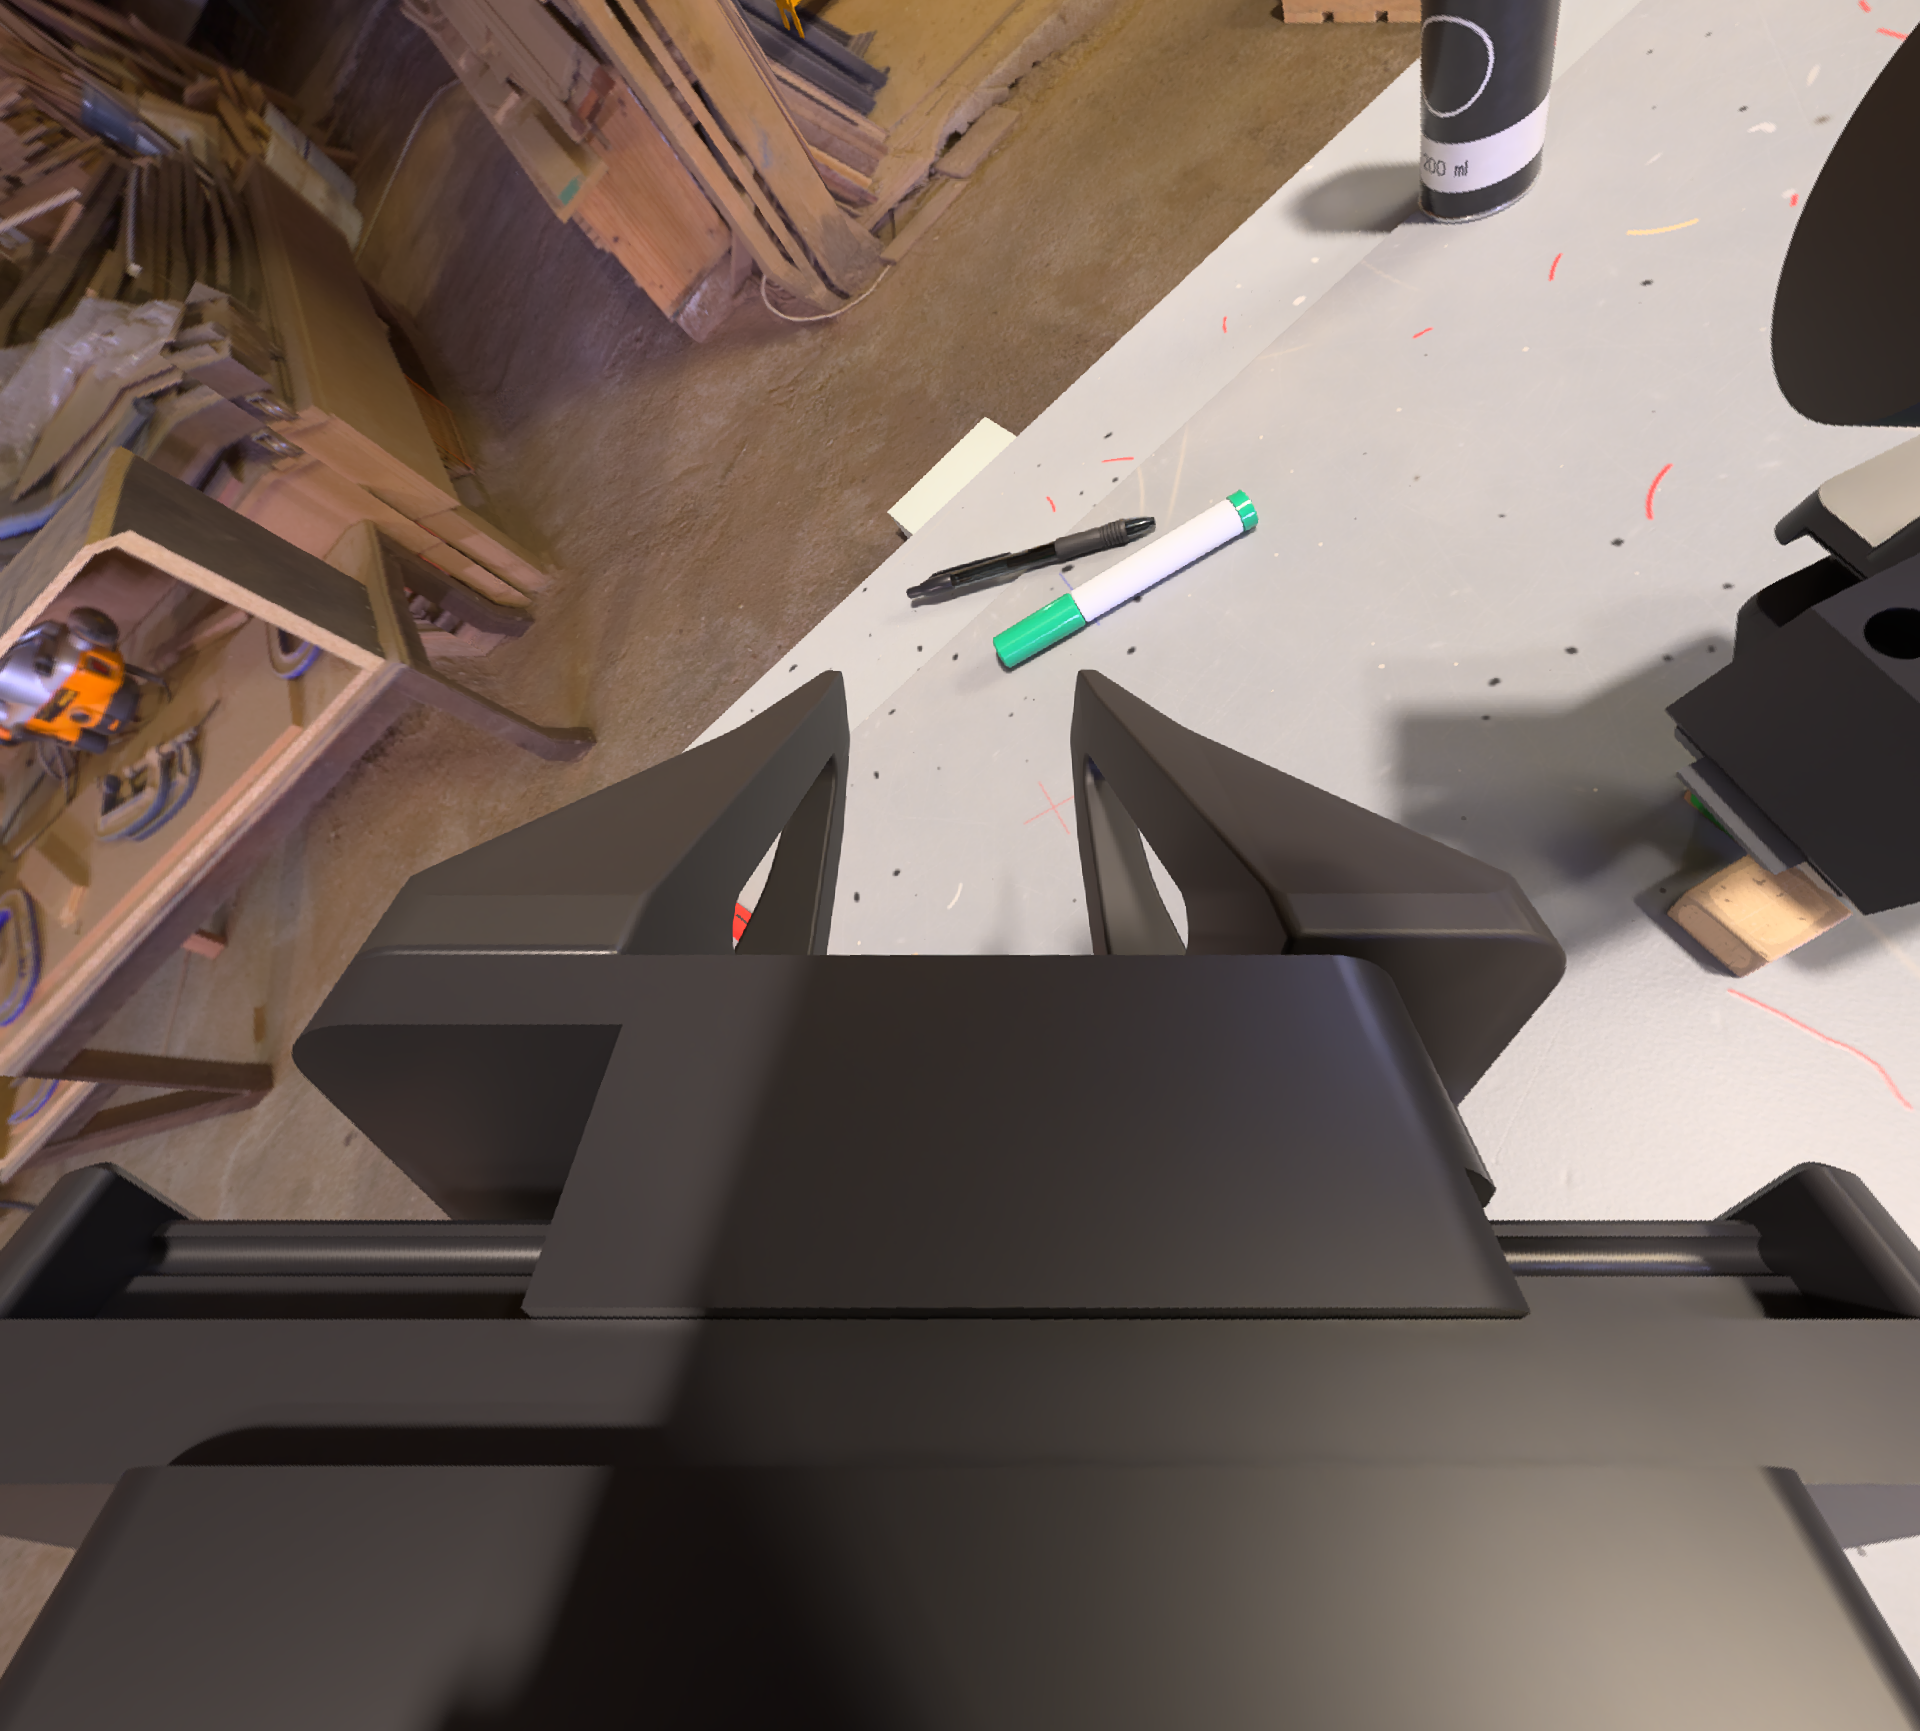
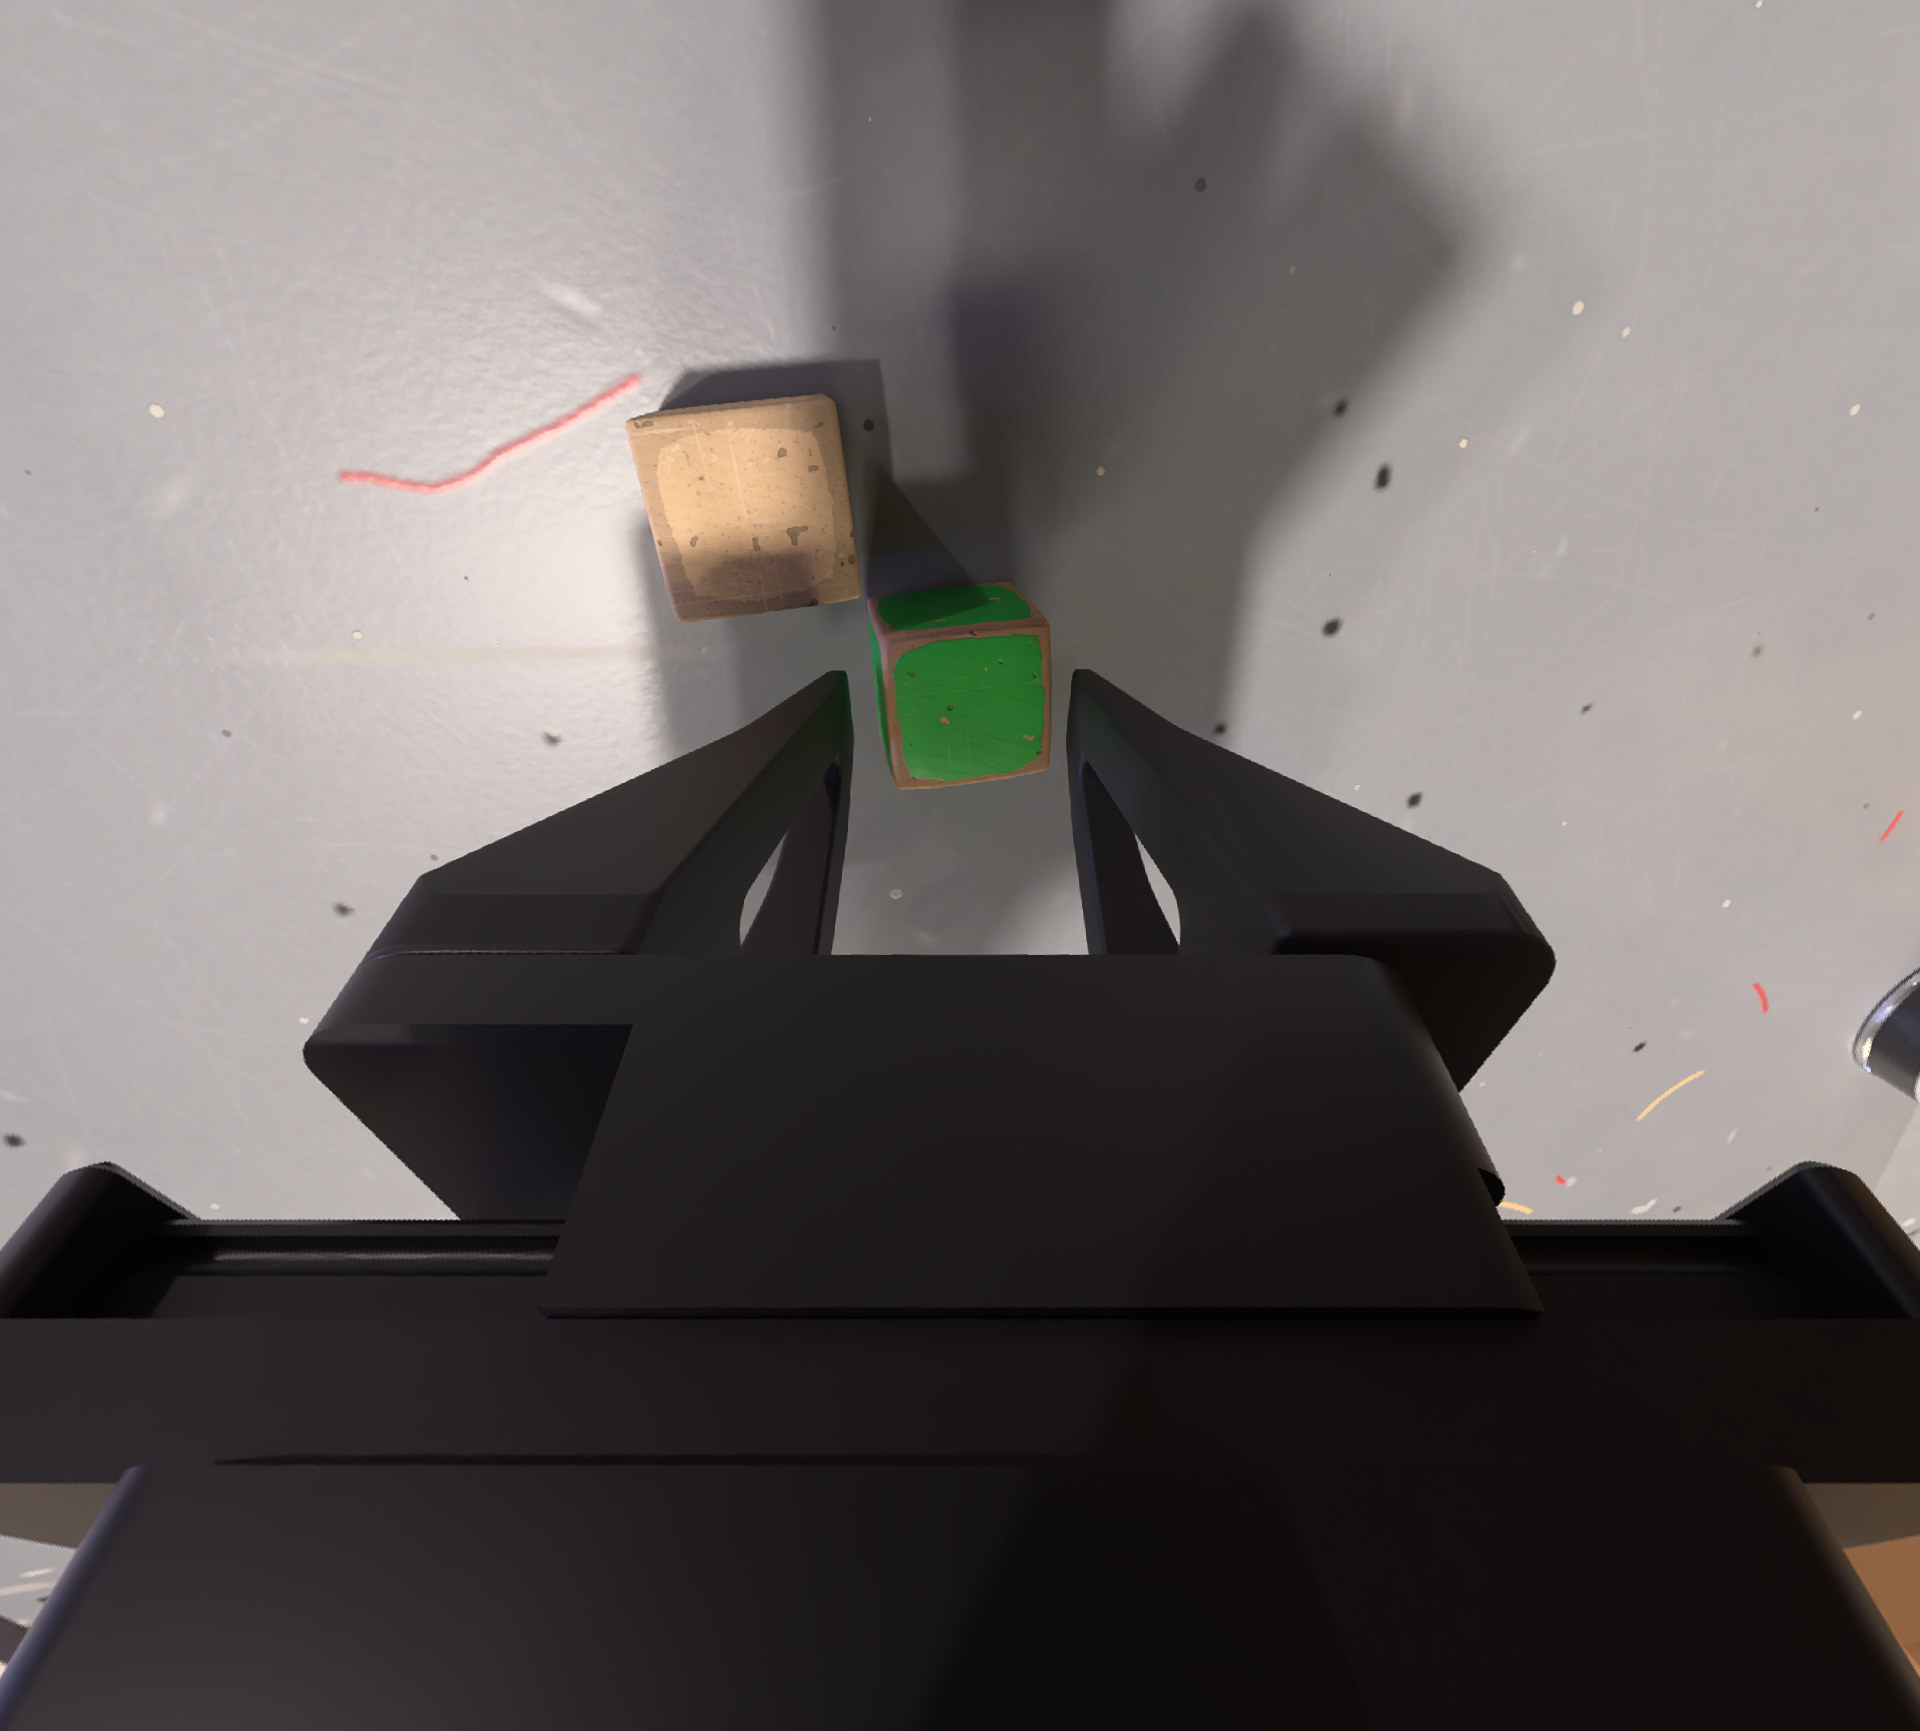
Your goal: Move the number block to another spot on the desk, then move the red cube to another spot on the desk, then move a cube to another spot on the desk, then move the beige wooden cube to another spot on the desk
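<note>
In the right wrist view a green cube (image 2: 966,694) with worn wooden edges sits on the grey desk (image 2: 312,227). My right gripper (image 2: 961,679) is open and straddles it, with a gap on both sides. A beige wooden cube (image 2: 743,507) lies just beyond it to the left, near its corner. In the left wrist view my left gripper (image 1: 961,694) is open and empty above the desk's left edge. The beige cube (image 1: 1756,912) shows at the right, under the right arm (image 1: 1829,725). A sliver of red (image 1: 740,923) shows behind my left finger. No number block is in view.
A black pen (image 1: 1029,557) and a green-capped white marker (image 1: 1127,580) lie ahead of the left gripper, with a pale note (image 1: 951,476) at the desk edge. A black spray can (image 1: 1486,19) stands farther back. The desk edge drops to a workshop floor (image 1: 623,486) on the left.
</note>
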